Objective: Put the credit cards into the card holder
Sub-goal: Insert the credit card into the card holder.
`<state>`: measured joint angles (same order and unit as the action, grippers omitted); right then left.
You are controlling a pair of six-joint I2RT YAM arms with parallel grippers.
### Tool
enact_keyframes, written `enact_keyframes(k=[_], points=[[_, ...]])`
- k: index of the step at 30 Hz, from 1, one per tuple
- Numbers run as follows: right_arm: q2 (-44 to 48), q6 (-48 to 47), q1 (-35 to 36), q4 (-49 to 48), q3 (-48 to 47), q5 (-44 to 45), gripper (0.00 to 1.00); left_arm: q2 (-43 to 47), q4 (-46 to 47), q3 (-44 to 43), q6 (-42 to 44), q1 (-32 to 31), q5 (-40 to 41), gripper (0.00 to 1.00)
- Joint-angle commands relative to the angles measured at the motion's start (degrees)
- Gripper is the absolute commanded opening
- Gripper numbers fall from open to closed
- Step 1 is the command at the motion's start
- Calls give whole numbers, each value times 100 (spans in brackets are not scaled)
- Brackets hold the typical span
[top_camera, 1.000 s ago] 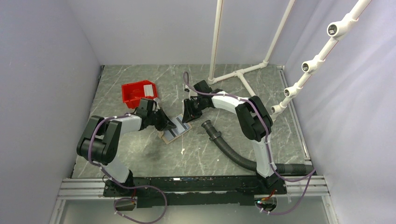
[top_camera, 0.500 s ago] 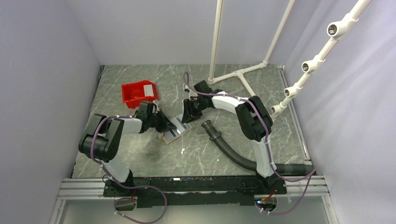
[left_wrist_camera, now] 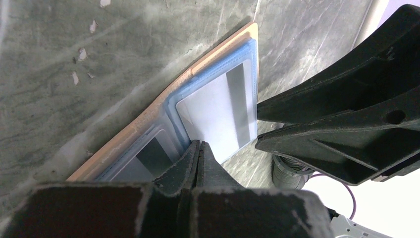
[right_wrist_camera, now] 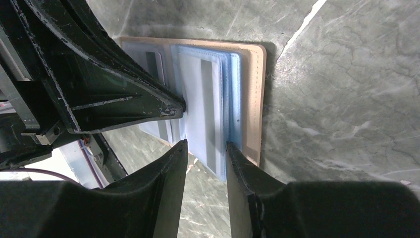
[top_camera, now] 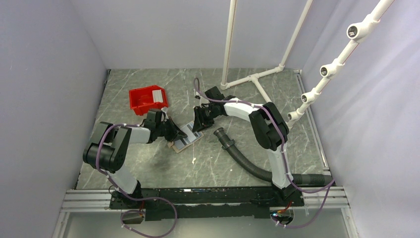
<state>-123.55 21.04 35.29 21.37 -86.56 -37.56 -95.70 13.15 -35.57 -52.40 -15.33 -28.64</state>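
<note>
One right tool (right_wrist_camera: 206, 145), at card holder (right_wrist_camera: 253, 99) edge

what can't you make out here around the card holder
- Top view: card holder too small, half covered by both grippers; cards uncountable.
- Left wrist: left gripper, shut, hides the holder's near edge.
- Right wrist: whether the right gripper touches the holder is unclear.
- Top view: red bin contents too small.

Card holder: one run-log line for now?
holder: open flat | left gripper: shut, tips on holder | right gripper: open over card | card: on holder
</note>
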Motion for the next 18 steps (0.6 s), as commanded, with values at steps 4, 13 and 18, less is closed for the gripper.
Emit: enact_keyframes(k=[4,13,18], points=[[71,3,55,-151,17,-120,36,-81,-487,218,143,-31,395,0],[602,-72,284,69,32,0,34,41,-581,123,165,-29,360,1],[583,-80,405,110,-20,46,34,263,-719,74,147,-31,386,5]])
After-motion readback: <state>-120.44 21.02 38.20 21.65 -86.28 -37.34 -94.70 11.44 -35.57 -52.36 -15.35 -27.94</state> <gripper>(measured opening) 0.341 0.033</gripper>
